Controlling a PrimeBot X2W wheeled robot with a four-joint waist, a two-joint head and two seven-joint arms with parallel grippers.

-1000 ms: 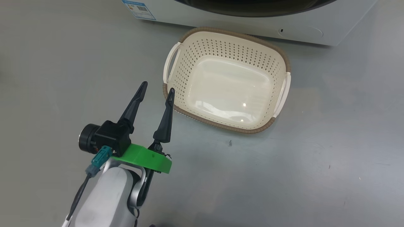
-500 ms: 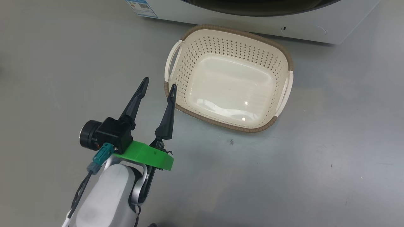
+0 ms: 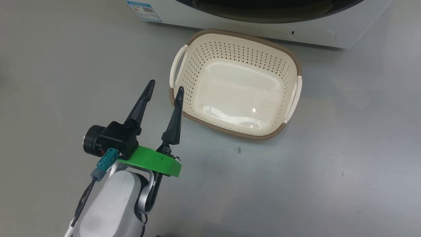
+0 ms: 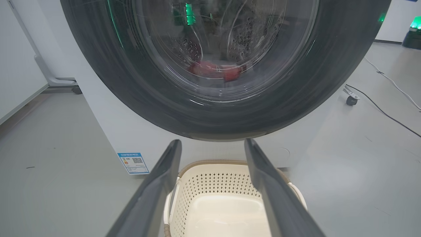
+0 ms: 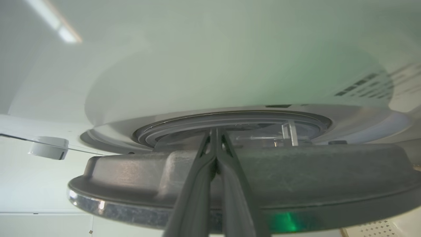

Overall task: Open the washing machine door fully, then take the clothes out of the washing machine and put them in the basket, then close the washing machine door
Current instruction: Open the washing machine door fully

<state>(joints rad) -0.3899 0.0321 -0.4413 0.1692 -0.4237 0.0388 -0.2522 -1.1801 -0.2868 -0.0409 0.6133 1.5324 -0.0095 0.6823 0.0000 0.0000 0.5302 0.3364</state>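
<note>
Since a second ago the black rim of the washing machine door (image 3: 263,14) has dropped lower in your head view while the washing machine (image 3: 355,23) and basket (image 3: 197,56) stayed put, so I judge the door is swinging out. Your right gripper (image 5: 215,129) has its fingers pressed together, tips at the door's edge, a gap showing behind it. Your left gripper (image 3: 165,85) is spread wide and empty beside the basket's near corner. The door is only ajar; the red clothes (image 4: 213,69) lie in the drum, the basket is empty, and unloading and closing remain
</note>
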